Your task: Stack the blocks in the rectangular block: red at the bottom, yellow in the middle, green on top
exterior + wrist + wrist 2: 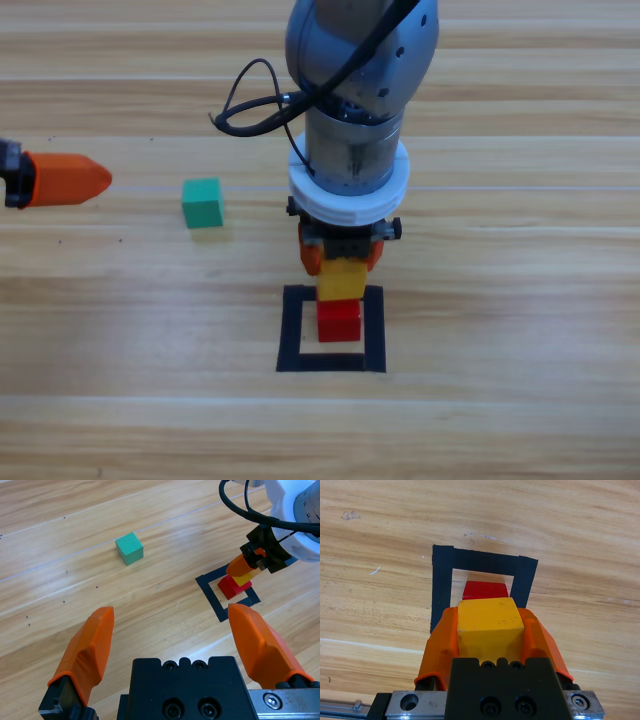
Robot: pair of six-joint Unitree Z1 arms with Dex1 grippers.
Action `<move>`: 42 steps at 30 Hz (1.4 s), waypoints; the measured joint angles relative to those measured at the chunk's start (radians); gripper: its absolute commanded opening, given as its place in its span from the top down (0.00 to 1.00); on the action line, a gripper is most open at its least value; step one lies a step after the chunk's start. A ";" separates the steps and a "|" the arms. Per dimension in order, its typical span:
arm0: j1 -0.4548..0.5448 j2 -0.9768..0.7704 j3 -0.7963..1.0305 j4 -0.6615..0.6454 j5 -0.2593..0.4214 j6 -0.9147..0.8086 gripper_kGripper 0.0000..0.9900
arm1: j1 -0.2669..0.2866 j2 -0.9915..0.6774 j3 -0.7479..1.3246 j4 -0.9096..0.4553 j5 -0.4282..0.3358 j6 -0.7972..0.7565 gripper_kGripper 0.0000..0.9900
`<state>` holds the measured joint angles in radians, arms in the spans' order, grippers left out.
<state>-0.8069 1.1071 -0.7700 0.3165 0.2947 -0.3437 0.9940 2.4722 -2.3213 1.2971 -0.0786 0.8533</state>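
Table point(520, 420): pale wood, visible grain, slight sheen. Frame point(291, 330): matt black tape. Red cube point(339, 320), yellow cube point(342, 279), green cube point(202, 202): smooth, matt. Right gripper point(490, 630) jaws: smooth orange plastic; body black w/ metal screws.

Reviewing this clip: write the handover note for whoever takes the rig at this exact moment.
Right gripper: shut on the yellow cube, at the black tape frame, over the red cube; whether yellow already rests on red cannot be told.
Left gripper: open, empty, waiting at the table's left edge.
Red cube: on the table inside the frame.
Green cube: loose on the table, left of the frame, between the two arms.
Done: red placed.
Left: seat and release yellow on red, then put green on top.
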 measured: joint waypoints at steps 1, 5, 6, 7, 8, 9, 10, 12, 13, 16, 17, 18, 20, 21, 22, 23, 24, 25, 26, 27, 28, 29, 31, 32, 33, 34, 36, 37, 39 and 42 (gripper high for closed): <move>0.000 0.000 0.000 0.000 0.000 0.000 0.02 | 0.000 0.000 0.000 0.000 0.000 0.001 0.88; 0.000 0.000 0.001 0.000 0.000 0.000 0.02 | 0.002 0.000 0.000 0.004 0.000 0.007 0.88; 0.000 0.000 0.001 0.000 0.000 0.000 0.02 | 0.003 0.000 0.000 0.004 0.000 0.008 0.88; 0.000 0.000 0.002 0.000 0.000 0.000 0.02 | 0.004 0.000 0.000 0.005 0.000 0.008 0.88; 0.000 0.000 0.003 0.000 0.000 0.000 0.02 | 0.006 0.000 0.000 0.005 0.000 0.008 0.88; 0.000 0.000 0.003 0.000 0.000 0.000 0.02 | 0.007 0.000 0.000 0.005 0.000 0.009 0.88; 0.000 0.000 0.003 0.000 0.000 0.000 0.02 | 0.008 0.000 0.000 0.005 0.000 0.010 0.88; 0.000 0.000 0.003 0.000 0.000 0.000 0.02 | 0.010 0.000 0.000 0.005 0.000 0.010 0.88; 0.000 0.000 0.003 0.000 0.000 0.000 0.02 | 0.012 0.000 0.000 0.005 0.000 0.011 0.88; 0.000 0.000 0.003 0.000 0.000 0.000 0.02 | 0.014 0.000 0.000 0.006 0.000 0.011 0.88; 0.000 0.000 0.003 0.000 0.000 0.000 0.02 | 0.014 0.000 0.000 0.006 0.000 0.011 0.88; 0.000 0.000 0.003 0.000 0.000 0.000 0.02 | 0.015 0.000 0.000 0.007 0.000 0.011 0.88; 0.000 0.000 0.003 0.000 0.000 0.000 0.02 | 0.015 0.000 0.000 0.009 -0.002 0.013 0.88; 0.000 0.000 0.003 0.000 0.000 0.000 0.02 | 0.015 0.000 0.000 0.010 -0.003 0.013 0.88; 0.000 0.000 0.003 0.000 0.000 0.000 0.02 | 0.015 0.000 0.000 0.010 -0.004 0.014 0.88; 0.000 0.000 0.003 0.000 0.000 0.000 0.02 | 0.015 0.000 0.000 0.010 -0.006 0.015 0.88; 0.000 0.000 0.003 0.000 0.000 0.000 0.02 | 0.015 0.001 0.000 0.011 -0.007 0.016 0.88; 0.001 0.000 0.003 0.000 0.000 0.000 0.02 | 0.015 0.002 -0.001 0.011 -0.008 0.017 0.88; 0.001 0.000 0.003 0.000 0.000 0.000 0.02 | 0.015 0.004 -0.001 0.011 -0.010 0.017 0.88; 0.002 0.000 0.003 0.000 0.000 0.000 0.02 | 0.015 0.004 -0.001 0.011 -0.010 0.017 0.88; 0.002 0.000 0.003 0.000 0.000 0.000 0.02 | 0.015 0.005 -0.001 0.011 -0.011 0.017 0.88; 0.003 0.000 0.003 0.000 0.000 0.000 0.02 | 0.015 0.006 -0.001 0.011 -0.012 0.017 0.88; 0.005 0.000 0.003 0.000 0.000 0.000 0.02 | 0.015 0.007 -0.003 0.011 -0.014 0.017 0.88; 0.006 0.000 0.003 0.000 0.000 0.000 0.02 | 0.015 0.008 -0.004 0.011 -0.014 0.017 0.88; 0.007 0.000 0.003 0.000 0.000 0.000 0.02 | 0.015 0.008 -0.005 0.011 -0.015 0.017 0.88; 0.008 0.000 0.003 0.000 0.000 0.000 0.02 | 0.015 0.009 -0.006 0.011 -0.015 0.017 0.88; 0.009 0.000 0.003 0.000 0.000 0.000 0.02 | 0.015 0.011 -0.007 0.011 -0.017 0.017 0.88; 0.010 0.000 0.003 0.000 0.000 0.000 0.02 | 0.015 0.011 -0.007 0.011 -0.019 0.017 0.88; 0.011 0.000 0.003 0.000 0.000 0.000 0.02 | 0.015 0.011 -0.007 0.011 -0.020 0.017 0.88; 0.012 0.000 0.003 0.000 0.000 0.000 0.02 | 0.015 0.011 -0.007 0.012 -0.020 0.017 0.88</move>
<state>-0.7953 1.1071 -0.7672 0.3165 0.2947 -0.3437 1.0087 2.4835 -2.3287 1.3086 -0.0981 0.8708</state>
